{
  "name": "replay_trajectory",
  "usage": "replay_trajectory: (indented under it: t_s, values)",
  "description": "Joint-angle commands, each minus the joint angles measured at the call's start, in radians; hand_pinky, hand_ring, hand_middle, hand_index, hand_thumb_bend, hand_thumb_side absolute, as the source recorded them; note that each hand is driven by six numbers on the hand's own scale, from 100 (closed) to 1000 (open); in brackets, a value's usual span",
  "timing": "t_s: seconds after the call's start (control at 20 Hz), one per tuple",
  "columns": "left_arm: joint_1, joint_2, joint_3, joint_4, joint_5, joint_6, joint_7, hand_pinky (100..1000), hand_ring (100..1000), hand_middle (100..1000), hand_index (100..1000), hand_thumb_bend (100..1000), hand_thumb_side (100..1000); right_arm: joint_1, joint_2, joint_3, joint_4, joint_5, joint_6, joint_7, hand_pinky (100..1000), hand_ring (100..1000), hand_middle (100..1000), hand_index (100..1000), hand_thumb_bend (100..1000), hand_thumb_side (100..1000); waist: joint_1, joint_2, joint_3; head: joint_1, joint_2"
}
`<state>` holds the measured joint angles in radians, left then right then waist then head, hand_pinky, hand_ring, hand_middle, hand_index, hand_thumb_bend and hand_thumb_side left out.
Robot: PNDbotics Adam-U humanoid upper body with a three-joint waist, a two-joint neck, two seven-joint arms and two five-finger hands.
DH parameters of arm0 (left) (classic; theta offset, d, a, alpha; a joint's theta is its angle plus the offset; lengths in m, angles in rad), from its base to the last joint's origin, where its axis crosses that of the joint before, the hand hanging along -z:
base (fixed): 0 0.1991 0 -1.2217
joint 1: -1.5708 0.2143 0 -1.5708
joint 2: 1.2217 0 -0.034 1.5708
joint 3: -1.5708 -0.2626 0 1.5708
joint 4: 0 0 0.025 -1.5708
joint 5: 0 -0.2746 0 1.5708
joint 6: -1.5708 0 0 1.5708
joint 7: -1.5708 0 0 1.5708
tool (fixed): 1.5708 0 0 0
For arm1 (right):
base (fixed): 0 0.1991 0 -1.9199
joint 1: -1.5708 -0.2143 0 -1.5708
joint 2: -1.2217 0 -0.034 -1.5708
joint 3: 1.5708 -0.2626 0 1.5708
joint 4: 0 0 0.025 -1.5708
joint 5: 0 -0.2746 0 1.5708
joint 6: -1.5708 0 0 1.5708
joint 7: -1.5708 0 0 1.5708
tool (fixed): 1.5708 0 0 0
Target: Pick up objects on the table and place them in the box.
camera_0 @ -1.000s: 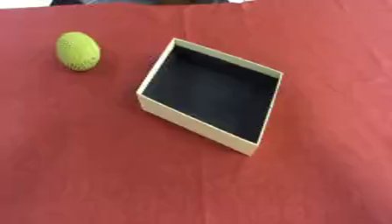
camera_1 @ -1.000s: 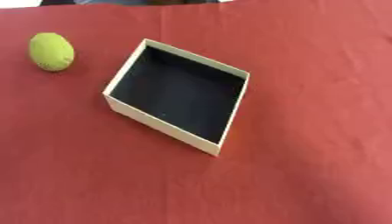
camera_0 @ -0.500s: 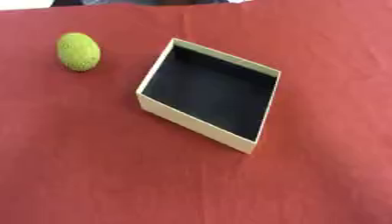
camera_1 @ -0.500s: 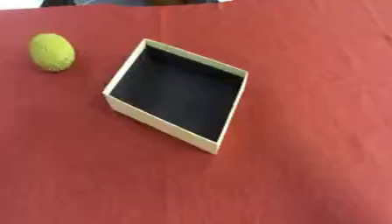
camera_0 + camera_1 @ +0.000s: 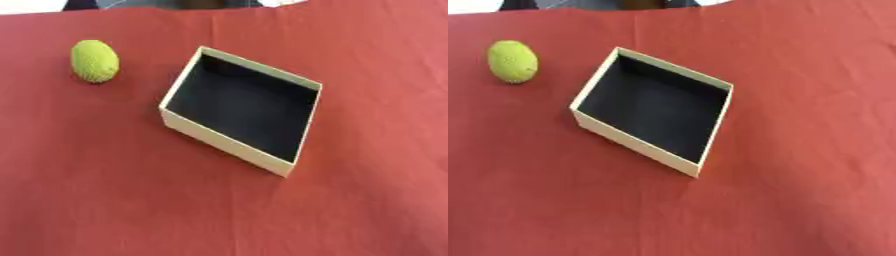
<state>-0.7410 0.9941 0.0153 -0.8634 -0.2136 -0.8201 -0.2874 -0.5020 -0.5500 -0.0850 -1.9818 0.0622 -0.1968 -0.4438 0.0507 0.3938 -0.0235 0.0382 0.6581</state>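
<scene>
Both of my feeds come from the head stereo pair, looking steeply down and forward onto the red worktop [image 5: 105, 200]. Left eye view and right eye view cover almost the same patch, just offset sideways: the cream box [image 5: 229, 143] with the black inside sits near centre in the left eye view and further left in the right eye view. The yellow-green ball [image 5: 512, 61] lies closer to the left edge in the right eye view. Worktop fills nearly the whole picture; only a thin strip beyond its far edge shows along the top. Framing is fairly close.
</scene>
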Motion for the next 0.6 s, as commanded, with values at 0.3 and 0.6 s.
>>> replay_trajectory:
  t_s: [0.3,0.6]
  values:
    - [-0.116,-0.032,0.04,0.084,-0.023,-0.087,-0.188,850,849,839,940,100,573,-0.016,-0.01,-0.002,-0.018,-0.01,0.0,0.006,766,709,576,748,100,541,0.002,-0.026,-0.008,0.018,0.005]
    - [-0.19,-0.088,0.065,0.141,-0.092,-0.087,-0.208,852,857,843,940,100,554,-0.022,-0.003,-0.001,-0.018,-0.013,0.0,0.009,767,709,577,748,100,540,0.0,-0.027,-0.017,0.036,0.005]
